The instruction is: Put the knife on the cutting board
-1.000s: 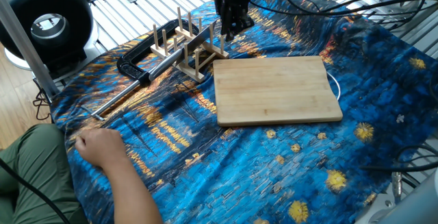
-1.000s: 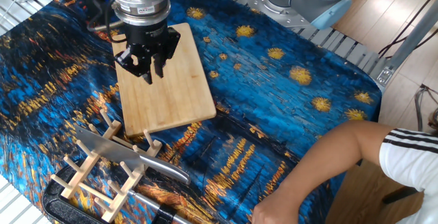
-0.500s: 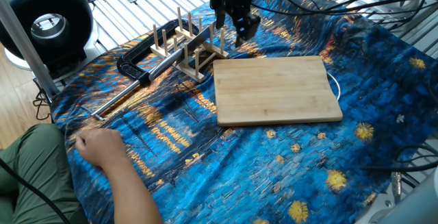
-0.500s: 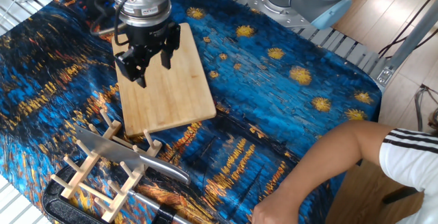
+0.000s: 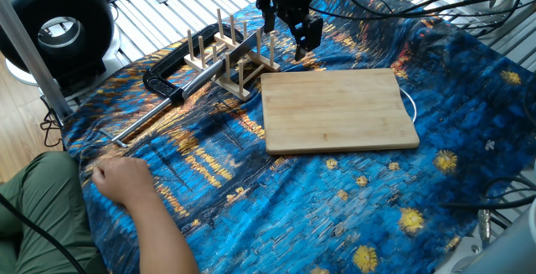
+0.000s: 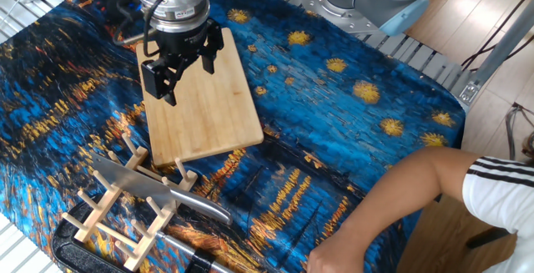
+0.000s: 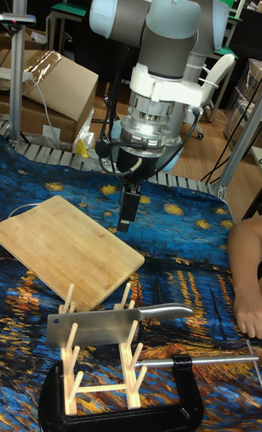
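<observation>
The UR5 arm reaches down steeply, wrist vertical — its gripper (image 6: 182,66) hangs in the air, fingers spread apart, holding nothing.

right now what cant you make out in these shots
- Hand: in the tall fixed view its second finger hides behind the first.
- Black clamp: cut off by the bottom edge in the other fixed view.
- Knife: in one fixed view the blade shows edge-on among the peg rack pegs, its width unreadable.
</observation>
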Robot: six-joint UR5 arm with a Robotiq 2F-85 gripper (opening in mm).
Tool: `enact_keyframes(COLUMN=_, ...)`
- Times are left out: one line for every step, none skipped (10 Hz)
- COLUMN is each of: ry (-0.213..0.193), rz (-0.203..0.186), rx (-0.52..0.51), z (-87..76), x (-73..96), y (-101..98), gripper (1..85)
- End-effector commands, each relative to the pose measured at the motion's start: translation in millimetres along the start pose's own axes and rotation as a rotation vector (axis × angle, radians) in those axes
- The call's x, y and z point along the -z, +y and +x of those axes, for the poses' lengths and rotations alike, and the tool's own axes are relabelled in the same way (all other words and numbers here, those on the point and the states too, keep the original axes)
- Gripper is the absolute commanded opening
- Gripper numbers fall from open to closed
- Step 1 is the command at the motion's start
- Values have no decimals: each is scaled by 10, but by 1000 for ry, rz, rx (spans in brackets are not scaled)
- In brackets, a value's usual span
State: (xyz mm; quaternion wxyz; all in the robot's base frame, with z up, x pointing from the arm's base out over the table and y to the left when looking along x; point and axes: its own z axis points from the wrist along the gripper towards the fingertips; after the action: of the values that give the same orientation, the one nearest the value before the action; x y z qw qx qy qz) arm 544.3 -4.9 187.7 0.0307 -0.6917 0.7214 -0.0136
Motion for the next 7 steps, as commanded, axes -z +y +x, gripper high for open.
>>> enact_keyframes(ry=-19, rz=-1, rx=-39, z=-44, x=12, y=1, gripper=850)
enact_keyframes(ry=-30, rz=-2, rx=-44, z=-71, x=13, y=2, gripper=850)
enact_keyframes(ry=-46, rz=-3, rx=-48, z=-115, x=15, y=3, gripper=850)
enact_keyframes(ry=-52, rz=-10, rx=-38, z=-130, x=16, y=24, gripper=850)
enact_keyframes(ry=-59, rz=-29, rx=-15, z=-148, x=17, y=73, gripper=850)
enact_keyframes(ry=-56, rz=-24, rx=24, z=-139, x=17, y=64, gripper=850)
enact_keyframes(ry=-37, rz=1, rx=38, z=-90, x=14, y=-2, gripper=850)
